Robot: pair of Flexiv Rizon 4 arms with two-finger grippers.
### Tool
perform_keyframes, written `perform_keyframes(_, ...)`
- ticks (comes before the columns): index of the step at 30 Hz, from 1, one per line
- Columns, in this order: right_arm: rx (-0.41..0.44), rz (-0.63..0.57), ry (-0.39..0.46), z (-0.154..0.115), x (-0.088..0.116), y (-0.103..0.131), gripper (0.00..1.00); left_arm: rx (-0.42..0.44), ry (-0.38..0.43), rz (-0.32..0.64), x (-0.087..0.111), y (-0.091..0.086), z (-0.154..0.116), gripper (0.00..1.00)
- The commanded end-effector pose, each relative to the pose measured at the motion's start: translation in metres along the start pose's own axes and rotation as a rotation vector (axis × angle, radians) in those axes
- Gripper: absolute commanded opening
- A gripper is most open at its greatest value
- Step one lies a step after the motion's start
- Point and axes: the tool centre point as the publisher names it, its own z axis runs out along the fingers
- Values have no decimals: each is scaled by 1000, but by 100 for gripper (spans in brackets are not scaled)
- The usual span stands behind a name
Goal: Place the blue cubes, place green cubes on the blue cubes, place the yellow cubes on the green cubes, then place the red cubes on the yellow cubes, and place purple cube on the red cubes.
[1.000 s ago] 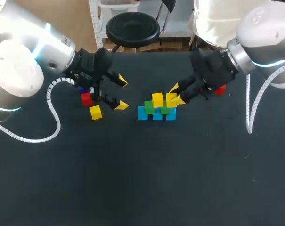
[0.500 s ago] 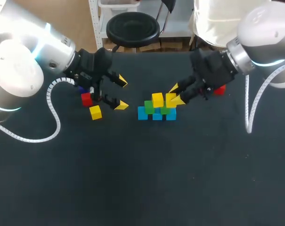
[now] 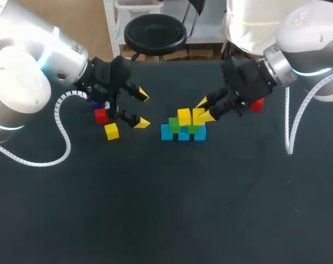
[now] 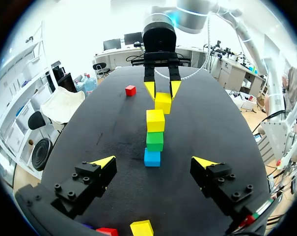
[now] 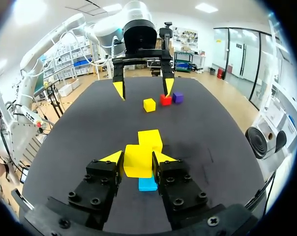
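Left gripper hung wide open and empty, near a red cube, a loose yellow and the purple cube. Mid-table was the blue row, with greens on it and a placed yellow bridging the two greens.

Right gripper had both fingers clamped on the held yellow, over the right green and just beside the placed yellow. I couldn't tell if it was seated. A second red lay beyond my right wrist.

Handling, my guess: small, rigid and light, with smooth flat faces. Best pinched on two opposite side faces at mid-height, leaving the bottom face free to land. Being a cube, it had no long axis. It sat level, faces about square to the row, which ran left-right across the head view.
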Motion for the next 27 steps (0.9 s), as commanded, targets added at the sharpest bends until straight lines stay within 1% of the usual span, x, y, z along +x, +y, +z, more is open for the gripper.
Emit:
perform_keyframes(1,2,0,-4,1,1,1,0,-2,-7,4,2,-1,0,100)
perform_keyframes(19,-6,3,-19,4,0,0,0,-2,-7,4,2,-1,0,100)
perform_keyframes(21,-7,0,-36,5,0,1,0,-2,-7,4,2,-1,0,100)
perform_keyframes(27,-6,3,-31,5,-1,1,0,-2,-7,4,2,-1,0,100)
